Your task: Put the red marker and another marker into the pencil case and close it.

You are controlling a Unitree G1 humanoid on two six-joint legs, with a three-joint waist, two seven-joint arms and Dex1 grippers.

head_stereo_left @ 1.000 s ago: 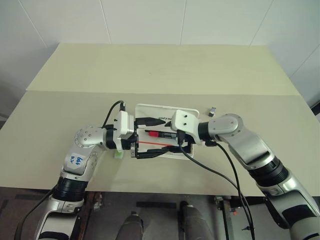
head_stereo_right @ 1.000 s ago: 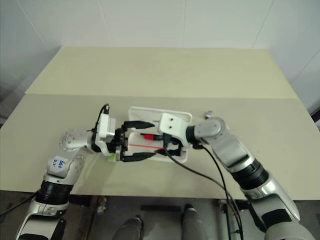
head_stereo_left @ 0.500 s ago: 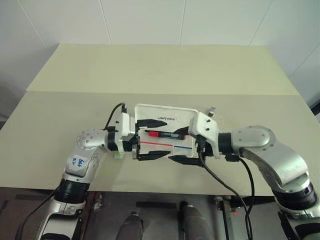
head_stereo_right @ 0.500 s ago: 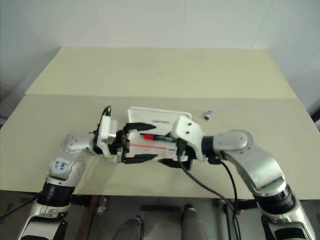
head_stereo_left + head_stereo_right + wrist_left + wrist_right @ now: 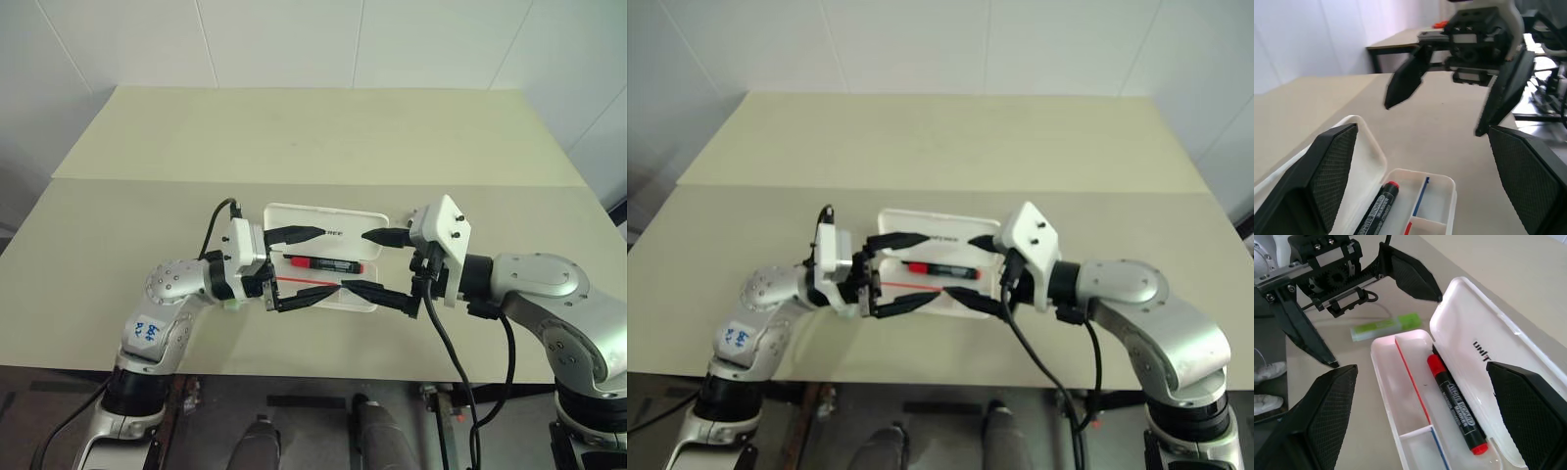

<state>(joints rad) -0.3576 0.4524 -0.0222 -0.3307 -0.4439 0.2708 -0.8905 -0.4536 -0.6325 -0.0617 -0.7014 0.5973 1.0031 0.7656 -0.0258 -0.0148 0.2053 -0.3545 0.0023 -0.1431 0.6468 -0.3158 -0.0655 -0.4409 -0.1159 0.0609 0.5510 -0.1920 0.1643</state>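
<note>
A humanoid robot's two arms face each other across an open pencil case on a pale tabletop. At left, the left arm bends in from the near edge with its forearm running rightward, and the left pincer points toward the case, roughly level, its two black fingers spread wide with nothing between them, one finger over the raised lid and the other over the tray's near rim. Just beside that wrist, on the tabletop outside the case, lies the light green marker, apart from the tray. In the middle, the white case stands open, its lid with black lettering tipped up on the far side; the red marker lies lengthwise inside the tray against the lid side, beside the red and blue divider stripes. At right, the right arm reaches in from the near right, elbow out, and the right pincer points leftward over the case's right end, its fingers likewise wide apart and empty.
</note>
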